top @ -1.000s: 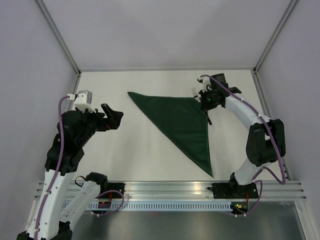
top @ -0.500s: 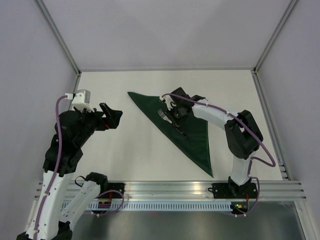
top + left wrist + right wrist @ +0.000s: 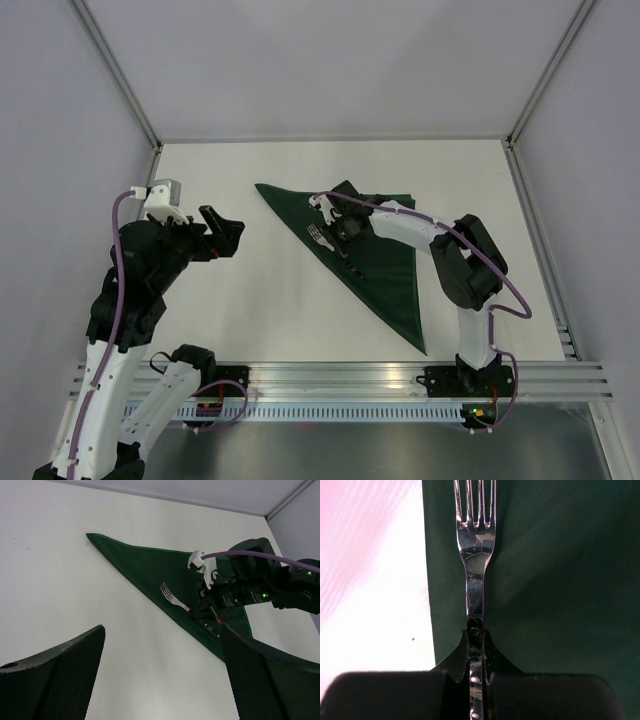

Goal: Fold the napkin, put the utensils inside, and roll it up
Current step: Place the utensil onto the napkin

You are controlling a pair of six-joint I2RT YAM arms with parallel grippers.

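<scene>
Napkin, dark green, is shown folded into a triangle and laid flat on the white table, right of centre; one sharp corner is pointed to the far left, a second toward the near edge, and the shorter straight side is turned to the right. At the left, the left gripper is held above bare table, well apart from the cloth; its jaws are spread wide and nothing is held between them; in the left wrist view its two dark, mesh-textured fingers are seen at either side of the frame, with the cloth beyond them. Along the long slanted edge of the napkin the fork is seen; its silver tines are pointed toward the far-left corner and are placed over the cloth, just inside that edge; its shaft is aligned with the edge; whether it is resting on the cloth or is held just above it cannot be told. To the right of the tines, the right gripper is clamped on the fork where the metal neck is joined to the handle, the jaws being drawn together on it. The right arm is bent over the far part of the napkin; a purple cable is run along it.
</scene>
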